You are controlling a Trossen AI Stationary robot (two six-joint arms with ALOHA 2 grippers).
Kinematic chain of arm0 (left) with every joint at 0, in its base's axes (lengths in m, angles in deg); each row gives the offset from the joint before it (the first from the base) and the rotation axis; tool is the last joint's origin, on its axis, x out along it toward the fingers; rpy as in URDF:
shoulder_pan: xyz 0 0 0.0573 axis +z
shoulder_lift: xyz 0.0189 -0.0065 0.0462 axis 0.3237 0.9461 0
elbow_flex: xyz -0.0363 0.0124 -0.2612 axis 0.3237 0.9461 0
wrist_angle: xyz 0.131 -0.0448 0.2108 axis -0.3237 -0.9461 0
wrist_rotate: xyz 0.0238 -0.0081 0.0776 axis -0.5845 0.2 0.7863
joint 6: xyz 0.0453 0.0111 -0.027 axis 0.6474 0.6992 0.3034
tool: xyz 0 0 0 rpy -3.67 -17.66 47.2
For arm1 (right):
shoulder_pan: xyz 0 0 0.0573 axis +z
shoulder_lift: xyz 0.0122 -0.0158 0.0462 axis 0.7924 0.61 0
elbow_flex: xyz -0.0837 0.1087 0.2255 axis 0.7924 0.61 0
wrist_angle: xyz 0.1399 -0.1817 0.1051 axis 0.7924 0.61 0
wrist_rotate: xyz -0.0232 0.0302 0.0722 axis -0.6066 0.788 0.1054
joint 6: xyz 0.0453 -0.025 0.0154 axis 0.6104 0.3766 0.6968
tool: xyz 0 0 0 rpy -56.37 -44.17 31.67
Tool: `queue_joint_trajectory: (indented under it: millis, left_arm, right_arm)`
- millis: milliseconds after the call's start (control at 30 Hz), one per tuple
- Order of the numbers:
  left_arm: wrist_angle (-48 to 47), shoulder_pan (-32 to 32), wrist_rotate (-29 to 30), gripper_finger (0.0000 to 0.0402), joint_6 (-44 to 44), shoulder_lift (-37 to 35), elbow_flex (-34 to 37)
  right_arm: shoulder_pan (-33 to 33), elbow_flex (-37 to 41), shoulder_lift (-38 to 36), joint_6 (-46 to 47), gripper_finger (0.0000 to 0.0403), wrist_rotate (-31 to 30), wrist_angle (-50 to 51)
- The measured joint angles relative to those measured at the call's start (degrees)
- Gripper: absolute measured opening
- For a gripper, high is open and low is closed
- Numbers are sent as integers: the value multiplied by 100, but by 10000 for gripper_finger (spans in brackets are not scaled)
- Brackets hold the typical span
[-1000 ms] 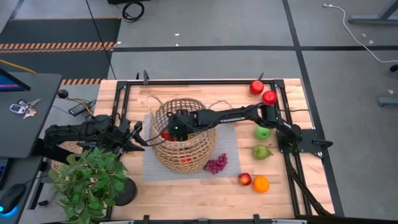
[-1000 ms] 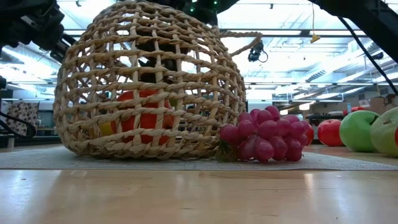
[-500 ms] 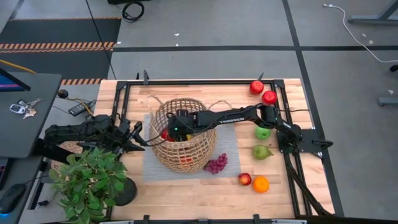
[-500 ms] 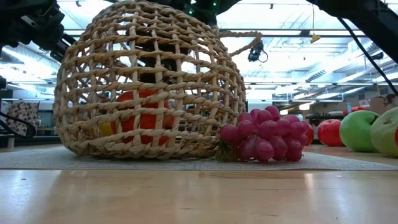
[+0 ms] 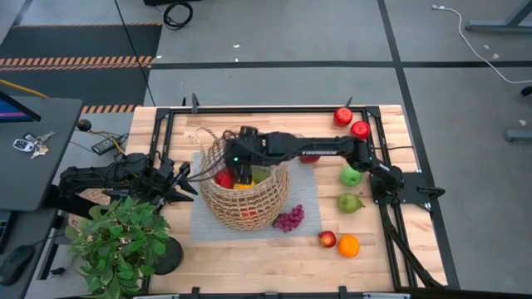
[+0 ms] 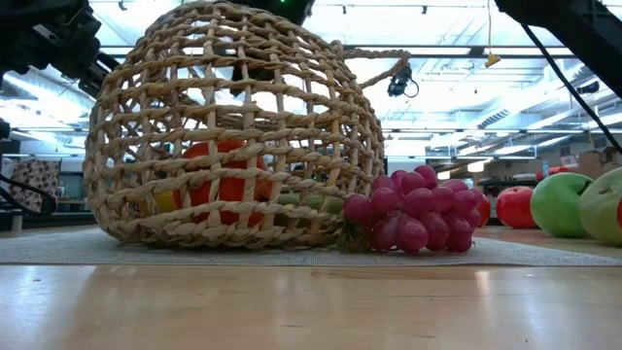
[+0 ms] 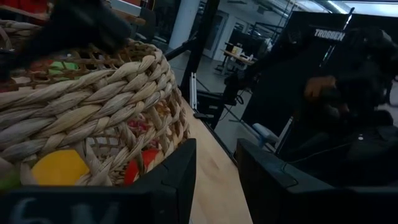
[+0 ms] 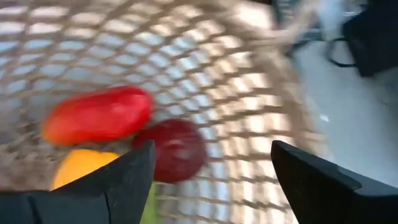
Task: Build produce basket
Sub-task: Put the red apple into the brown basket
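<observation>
The tan wicker basket (image 5: 249, 203) lies tilted on a grey mat (image 5: 204, 226), its mouth turned up and toward the far edge. Inside it are a red chili (image 8: 99, 115), a dark red fruit (image 8: 177, 149), a yellow piece (image 8: 81, 168) and a green fruit (image 5: 263, 174). My right gripper (image 5: 242, 170) hangs open over the mouth, with nothing between its fingers (image 8: 211, 180). My left gripper (image 5: 188, 178) stands partly shut at the basket's left rim (image 7: 93, 93). One of its fingers (image 7: 174, 174) is close beside the wall; whether it touches, I cannot tell.
Purple grapes (image 5: 288, 218) lie against the basket's near right side. On the right of the table are two red apples (image 5: 342, 115), a green apple (image 5: 351, 176), a pear (image 5: 350, 202), a small red fruit (image 5: 327, 239) and an orange (image 5: 348, 246). A potted plant (image 5: 120, 241) stands near left.
My right gripper has opened inside the basket and risen toward its mouth, shifting a little toward the far edge. A green fruit now lies in the basket among the others. The basket has stayed in place.
</observation>
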Motion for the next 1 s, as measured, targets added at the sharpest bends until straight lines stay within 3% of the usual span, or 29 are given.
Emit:
queue_joint_trajectory:
  millis: [233,567,800,1000]
  left_arm:
    - [-4,-2,1,121,1,1,0]
    - [-2,-2,1,121,-2,-1,0]
    - [-2,-1,1,121,-2,-1,0]
    - [-2,-2,1,121,1,-1,0]
  right_arm:
    - [14,240,-907,265,309,-1088,528]
    - [439,240,-1919,1540,297,-1148,1827]
    - [1352,246,-2056,2511,297,-1318,2984]
    - [2136,307,-2057,3134,297,-1139,3153]
